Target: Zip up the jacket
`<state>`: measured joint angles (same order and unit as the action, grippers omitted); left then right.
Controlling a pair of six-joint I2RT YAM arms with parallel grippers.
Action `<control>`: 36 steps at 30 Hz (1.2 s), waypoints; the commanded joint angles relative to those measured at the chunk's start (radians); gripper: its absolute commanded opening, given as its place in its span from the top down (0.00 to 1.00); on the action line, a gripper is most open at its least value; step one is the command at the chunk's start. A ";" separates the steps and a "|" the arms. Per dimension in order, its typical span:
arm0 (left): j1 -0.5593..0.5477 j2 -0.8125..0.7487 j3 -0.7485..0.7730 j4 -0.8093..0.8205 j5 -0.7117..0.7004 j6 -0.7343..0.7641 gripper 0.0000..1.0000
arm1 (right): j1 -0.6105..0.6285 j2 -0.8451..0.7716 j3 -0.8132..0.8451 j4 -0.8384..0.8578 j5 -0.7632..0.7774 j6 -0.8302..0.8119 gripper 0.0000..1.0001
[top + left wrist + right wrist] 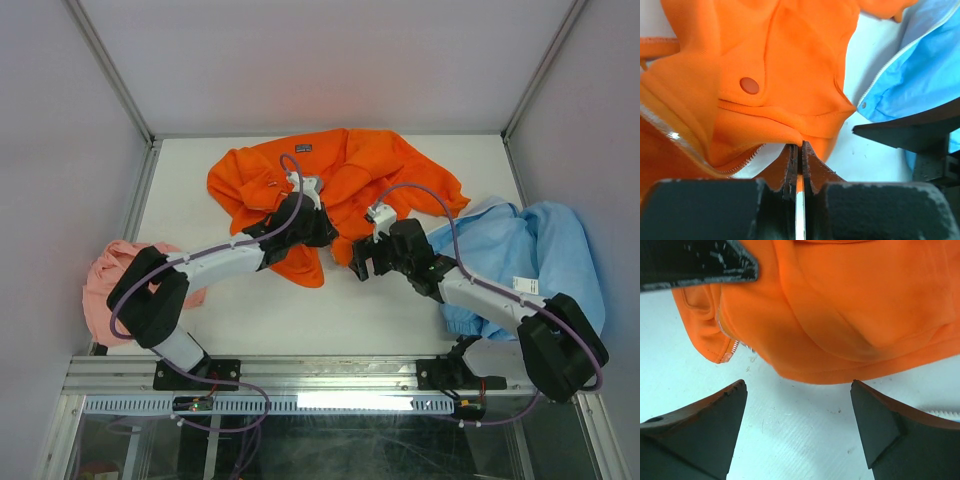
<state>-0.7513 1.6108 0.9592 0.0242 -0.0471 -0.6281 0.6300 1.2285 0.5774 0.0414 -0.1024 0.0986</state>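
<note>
Jacket [350,175] lies crumpled at back middle of desk [300,310] | left pincer [799,146] closed tight, tips touching jacket's lower edge | right pincer [799,384] wide open over desk, just beside jacket's hem, holding nothing

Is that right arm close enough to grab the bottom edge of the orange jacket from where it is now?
Probably yes. The right claw is open and the jacket hem lies just past its tips, with only bare table between. The left claw, shut on the jacket, sits off to one side.
</note>
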 commanded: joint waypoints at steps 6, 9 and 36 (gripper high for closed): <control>0.002 -0.098 0.097 -0.110 0.083 0.110 1.00 | 0.050 0.028 0.074 0.166 -0.078 -0.183 0.12; 0.002 -0.107 0.103 -0.112 0.118 0.109 1.00 | 0.052 0.050 0.031 0.259 -0.070 -0.179 0.09; 0.033 -0.279 0.031 -0.079 0.163 0.139 0.45 | -0.015 0.119 0.060 0.325 -0.391 0.001 1.00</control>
<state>-0.7284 1.4639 1.0443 -0.1375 0.1131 -0.5037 0.6384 1.3830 0.5652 0.3931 -0.3817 0.0257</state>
